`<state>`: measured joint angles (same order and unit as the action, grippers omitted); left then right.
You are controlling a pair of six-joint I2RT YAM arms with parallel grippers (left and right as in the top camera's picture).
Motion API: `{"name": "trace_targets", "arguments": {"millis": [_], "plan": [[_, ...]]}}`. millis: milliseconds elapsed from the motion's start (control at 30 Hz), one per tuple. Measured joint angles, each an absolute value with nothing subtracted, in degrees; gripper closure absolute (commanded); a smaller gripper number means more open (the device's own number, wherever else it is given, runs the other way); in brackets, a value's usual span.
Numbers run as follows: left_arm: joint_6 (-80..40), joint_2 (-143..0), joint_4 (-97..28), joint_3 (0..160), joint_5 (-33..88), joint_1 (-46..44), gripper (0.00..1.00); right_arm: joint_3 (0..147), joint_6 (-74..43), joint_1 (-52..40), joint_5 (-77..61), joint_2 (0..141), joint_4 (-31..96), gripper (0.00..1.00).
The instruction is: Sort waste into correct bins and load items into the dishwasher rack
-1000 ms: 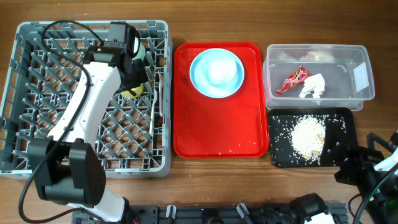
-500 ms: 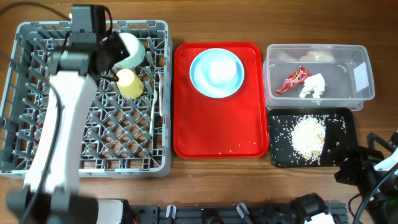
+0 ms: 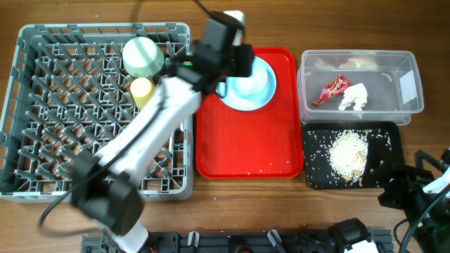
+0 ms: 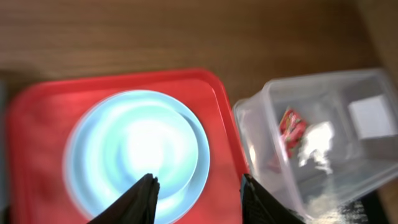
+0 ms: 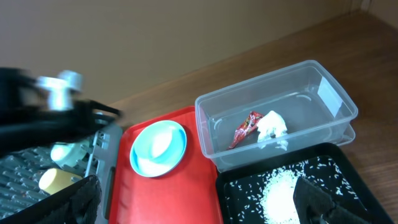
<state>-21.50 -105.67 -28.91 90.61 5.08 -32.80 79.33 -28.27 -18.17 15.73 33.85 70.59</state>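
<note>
Grey dishwasher rack (image 3: 42,105) was parked at 9 o'clock on the bench (image 3: 429,28), with the clear tub (image 3: 415,98) at 2 o'clock and the wrapper (image 3: 332,90) and tissue (image 3: 355,97) seen inside. Blue plate (image 3: 260,84) was found at the red tray's (image 3: 246,151) 12 o'clock. Left gripper (image 4: 198,186) was held over it, partly spread, empty. Bowl (image 3: 143,56) and cup (image 3: 141,87) were racked at 1 o'clock. Right gripper (image 5: 198,183) was spread wide, empty.

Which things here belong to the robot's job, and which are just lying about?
Job: blue plate, green bowl, yellow cup, grey rack, clear tub, black tray, red wrapper, white tissue, rice scraps.
Lying about: red serving tray, wooden table.
</note>
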Motion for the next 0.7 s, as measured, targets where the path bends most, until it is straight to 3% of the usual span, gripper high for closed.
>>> {"name": "trace_targets", "arguments": {"millis": [233,700], "plan": [[-20.4,-121.2,-20.5,90.4,5.1,-35.9,0.64,79.3,-28.3,-18.2,15.7,33.8,70.6,0.0],[-20.2,-124.6,-21.4,90.4,5.1,-35.9,0.71,79.3,-28.3,-18.2,15.7,33.8,70.6,0.0]]}}
